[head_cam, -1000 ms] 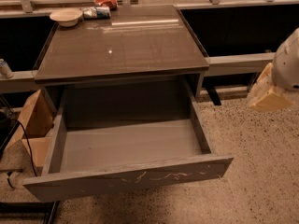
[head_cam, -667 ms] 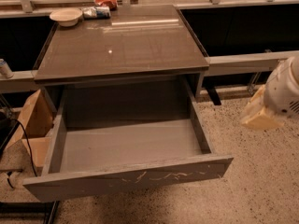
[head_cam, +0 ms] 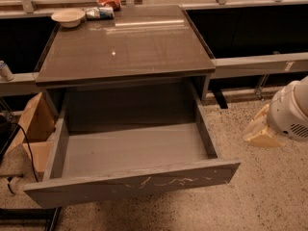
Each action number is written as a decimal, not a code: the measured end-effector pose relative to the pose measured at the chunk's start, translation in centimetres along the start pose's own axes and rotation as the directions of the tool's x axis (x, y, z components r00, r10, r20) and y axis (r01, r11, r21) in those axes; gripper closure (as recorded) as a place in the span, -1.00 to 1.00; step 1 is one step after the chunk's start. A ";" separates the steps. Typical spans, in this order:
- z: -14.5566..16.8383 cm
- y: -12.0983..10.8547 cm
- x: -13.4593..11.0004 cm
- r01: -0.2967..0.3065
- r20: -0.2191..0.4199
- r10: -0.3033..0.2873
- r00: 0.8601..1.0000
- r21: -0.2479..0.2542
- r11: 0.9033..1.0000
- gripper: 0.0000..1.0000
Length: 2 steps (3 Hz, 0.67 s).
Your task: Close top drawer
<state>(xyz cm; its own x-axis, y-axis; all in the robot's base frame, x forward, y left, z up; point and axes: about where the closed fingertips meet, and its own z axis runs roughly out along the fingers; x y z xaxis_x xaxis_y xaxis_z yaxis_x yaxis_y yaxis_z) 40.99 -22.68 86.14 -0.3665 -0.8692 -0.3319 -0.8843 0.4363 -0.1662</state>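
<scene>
Bring cream gripper [head_cam: 258,132], off right of the open grey wooden top drawer [head_cam: 134,150], shut, to the scratched front [head_cam: 139,183] middle; push straight in, squarely.

Grey tabletop [head_cam: 130,52], white bowl [head_cam: 68,17] and packets [head_cam: 100,12] at back, end effector [head_cam: 262,131] off right
</scene>
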 end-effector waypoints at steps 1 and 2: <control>0.1 2.0 1.5 0.010 0.014 -0.011 1.000 0.031 0.999 1.00; 1.4 6.3 5.4 -0.051 0.057 0.048 0.997 0.063 0.997 1.00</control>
<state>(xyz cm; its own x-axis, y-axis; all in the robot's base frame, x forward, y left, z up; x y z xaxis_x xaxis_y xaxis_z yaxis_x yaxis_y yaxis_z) 33.90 -24.27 82.01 -0.3911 -0.8326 -0.3922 -0.8443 0.4942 -0.2073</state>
